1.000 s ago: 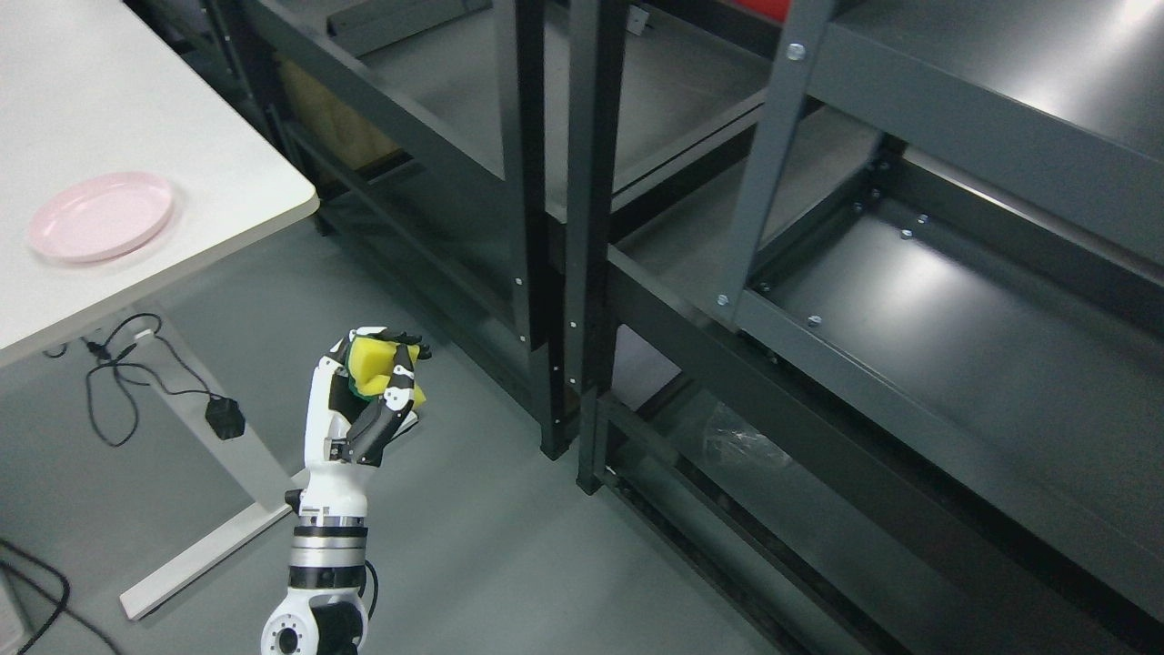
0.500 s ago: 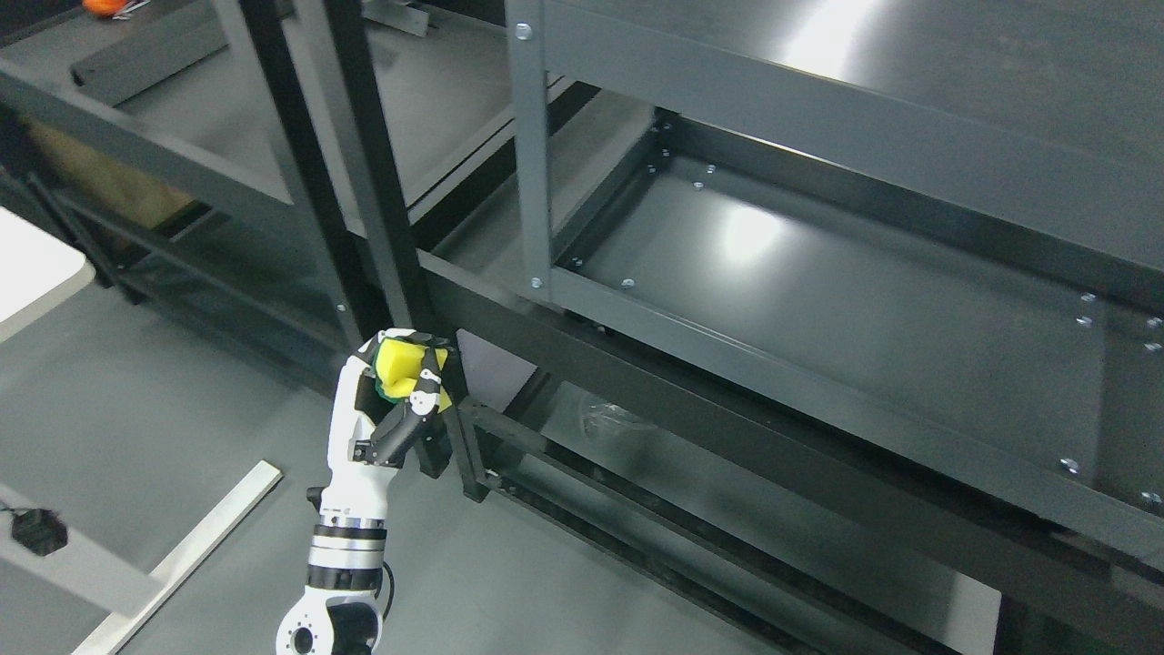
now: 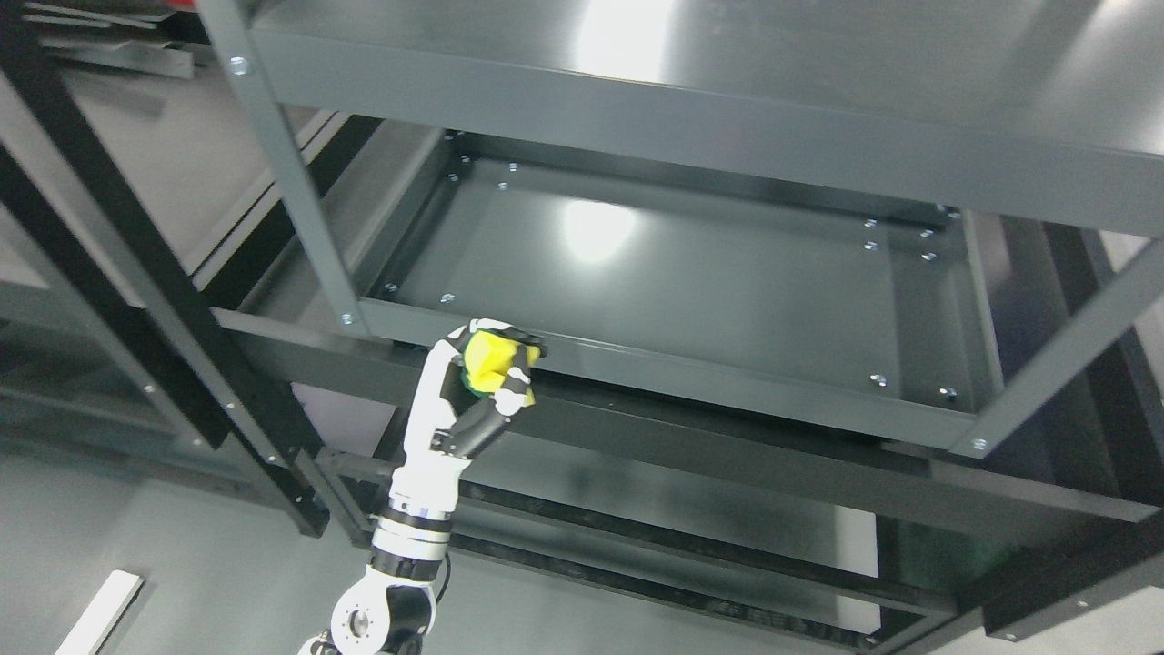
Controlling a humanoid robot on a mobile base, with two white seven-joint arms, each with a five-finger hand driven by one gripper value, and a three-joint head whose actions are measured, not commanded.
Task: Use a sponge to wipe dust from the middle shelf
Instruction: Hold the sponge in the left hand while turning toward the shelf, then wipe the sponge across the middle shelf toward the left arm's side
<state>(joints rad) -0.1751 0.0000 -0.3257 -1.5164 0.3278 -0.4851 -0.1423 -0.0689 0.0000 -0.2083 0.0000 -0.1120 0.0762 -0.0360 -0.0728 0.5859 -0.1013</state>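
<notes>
A dark grey metal shelving unit fills most of the head view, built from bolted uprights and flat steel decks over a grey floor. The top deck runs across the upper part of the picture and carries a bright reflection of overhead light. Below it sits the middle shelf, a recessed rectangular tray with a raised lip, screw heads at its corners and a smaller light reflection near its left rear. A lower deck shows beneath its front rail. A second, black-framed rack stands to the left. A pale strip lies on the floor at the lower left. The sponge is a yellow block with a green layer visible on its left edge; it is located at the front lip of the middle shelf, near the left corner. The left hand, white with black joints, is closed around the sponge, fingers wrapped over its top and right side.
</notes>
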